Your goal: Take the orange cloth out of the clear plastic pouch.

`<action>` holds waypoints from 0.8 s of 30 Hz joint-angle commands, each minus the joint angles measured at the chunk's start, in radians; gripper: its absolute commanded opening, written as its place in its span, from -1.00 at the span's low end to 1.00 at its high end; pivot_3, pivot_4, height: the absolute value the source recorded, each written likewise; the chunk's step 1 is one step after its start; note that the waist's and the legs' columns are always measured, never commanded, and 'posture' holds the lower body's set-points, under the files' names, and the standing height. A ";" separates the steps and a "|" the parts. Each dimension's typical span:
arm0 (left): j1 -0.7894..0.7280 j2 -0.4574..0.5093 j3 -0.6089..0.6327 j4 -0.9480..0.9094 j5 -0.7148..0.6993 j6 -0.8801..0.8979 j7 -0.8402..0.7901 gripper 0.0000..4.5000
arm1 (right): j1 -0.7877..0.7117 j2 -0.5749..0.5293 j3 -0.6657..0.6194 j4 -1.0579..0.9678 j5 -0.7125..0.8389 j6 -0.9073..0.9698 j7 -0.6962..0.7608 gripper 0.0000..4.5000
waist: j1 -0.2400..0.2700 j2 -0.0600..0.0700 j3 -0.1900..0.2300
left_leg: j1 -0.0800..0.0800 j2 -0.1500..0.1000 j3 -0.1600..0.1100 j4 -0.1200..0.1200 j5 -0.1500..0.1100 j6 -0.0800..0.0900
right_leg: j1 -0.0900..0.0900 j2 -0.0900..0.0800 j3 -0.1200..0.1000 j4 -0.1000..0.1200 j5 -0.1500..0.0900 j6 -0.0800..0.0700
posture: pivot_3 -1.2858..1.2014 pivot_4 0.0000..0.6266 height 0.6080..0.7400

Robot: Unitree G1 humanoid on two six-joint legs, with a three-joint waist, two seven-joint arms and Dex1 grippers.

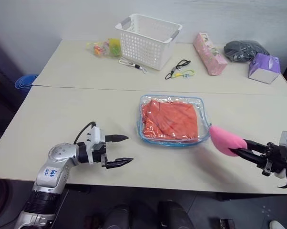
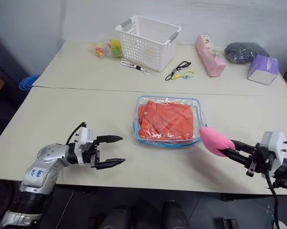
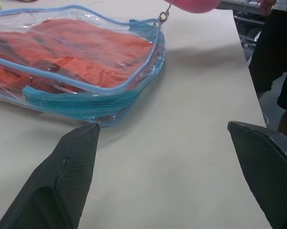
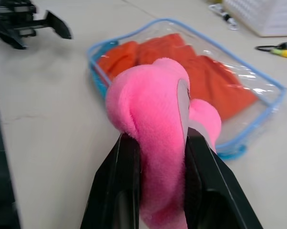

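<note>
We see two pale beige tables [image 1: 86,114] pushed together against a light wall, a seam running across the upper third of the head views. The orange cloth [image 1: 170,119] lies wrinkled inside the clear plastic pouch [image 1: 146,101], just right of centre on the nearer table; the pouch lies flat, its light blue edging and zipper facing the lower left of the frame. At the pouch's lower right corner its pink pom-pom [image 1: 226,140] is lifted off the table, squeezed between the two black fingers of the right gripper [image 1: 240,151], which comes in from the right edge. In the right wrist view we see those fingers pressing into the fluff from both sides. The left gripper [image 1: 120,150] sits at lower left, just above the table and well apart from the pouch, its fingers spread wide and holding nothing; the left wrist view looks between them at the zipper side.

Along the far table, from upper left to upper right: a bag of small coloured items [image 1: 105,47], a white basket [image 1: 147,40], a cord [image 1: 133,65], a black and yellow clip strap [image 1: 179,69], a pink packet [image 1: 209,53], a dark bundle [image 1: 243,50] and a purple box [image 1: 264,68].
</note>
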 commanded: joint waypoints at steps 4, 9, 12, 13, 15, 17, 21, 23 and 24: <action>-0.018 -0.012 -0.007 -0.023 -0.029 0.008 -0.010 1.00 | 0.004 0.015 0.121 -0.192 -0.008 0.040 0.000 -0.54 | -0.001 0.000 0.000 | 0.000 0.000 0.000 0.000 -0.002 0.004 | 0.000 0.000 0.000 0.000 0.000 0.000 | 0.03 -0.52 1.00; -0.016 0.002 -0.017 -0.065 -0.073 0.023 -0.074 1.00 | -0.090 0.104 0.286 -0.076 -0.267 -0.172 -0.060 -0.54 | -0.006 0.000 0.000 | 0.000 0.000 -0.001 0.000 -0.001 0.003 | 0.000 0.000 0.000 -0.001 0.000 0.000 | 0.03 -0.52 1.00; -0.014 0.009 -0.012 -0.076 -0.079 0.030 -0.086 1.00 | -0.115 0.107 0.346 0.013 -0.308 -0.210 -0.020 -0.46 | -0.005 0.000 0.000 | -0.001 0.000 -0.001 0.000 0.001 -0.001 | 0.000 0.000 -0.001 -0.002 0.000 0.000 | 0.03 -0.52 1.00; -0.014 0.012 -0.009 -0.077 -0.083 0.036 -0.087 1.00 | -0.122 0.106 0.359 0.024 -0.303 -0.203 -0.011 -0.36 | -0.006 0.000 0.000 | -0.001 -0.001 0.000 0.000 0.001 -0.001 | 0.000 0.000 0.000 -0.002 0.000 0.000 | 0.03 -0.52 1.00; -0.017 0.017 -0.004 -0.075 -0.084 0.042 -0.085 1.00 | -0.141 0.111 0.378 0.041 -0.318 -0.235 -0.007 -0.11 | -0.008 0.000 0.000 | -0.001 -0.001 0.000 0.000 0.000 -0.001 | 0.000 0.000 0.000 -0.002 0.000 0.000 | 0.03 -0.52 1.00; -0.022 0.020 0.011 -0.064 -0.083 0.046 -0.074 1.00 | -0.148 0.106 0.418 0.022 -0.342 -0.257 0.007 0.14 | -0.009 0.000 0.000 | -0.001 -0.001 -0.001 0.000 0.001 -0.001 | 0.000 0.000 -0.001 -0.002 0.000 0.000 | 0.03 -0.52 1.00; -0.023 0.025 0.022 -0.053 -0.080 0.047 -0.072 1.00 | -0.126 0.109 0.466 -0.032 -0.342 -0.258 0.015 0.74 | -0.017 0.000 0.000 | 0.000 0.000 -0.002 0.000 0.001 -0.001 | 0.000 0.000 -0.001 -0.001 0.000 0.000 | 0.03 -0.52 1.00; -0.021 0.024 0.024 -0.052 -0.079 0.048 -0.071 1.00 | -0.113 0.116 0.467 -0.054 -0.317 -0.253 0.009 0.99 | -0.019 0.000 0.000 | -0.001 0.000 -0.002 0.000 0.001 -0.001 | 0.000 0.000 -0.002 -0.001 0.000 0.000 | 0.03 -0.52 1.00; -0.021 0.025 0.024 -0.053 -0.078 0.048 -0.071 1.00 | -0.105 0.115 0.457 -0.066 -0.297 -0.249 0.009 0.99 | -0.020 0.000 0.000 | -0.001 0.000 -0.002 0.000 0.001 -0.001 | 0.000 0.000 -0.002 -0.001 0.000 0.000 | 0.03 -0.52 1.00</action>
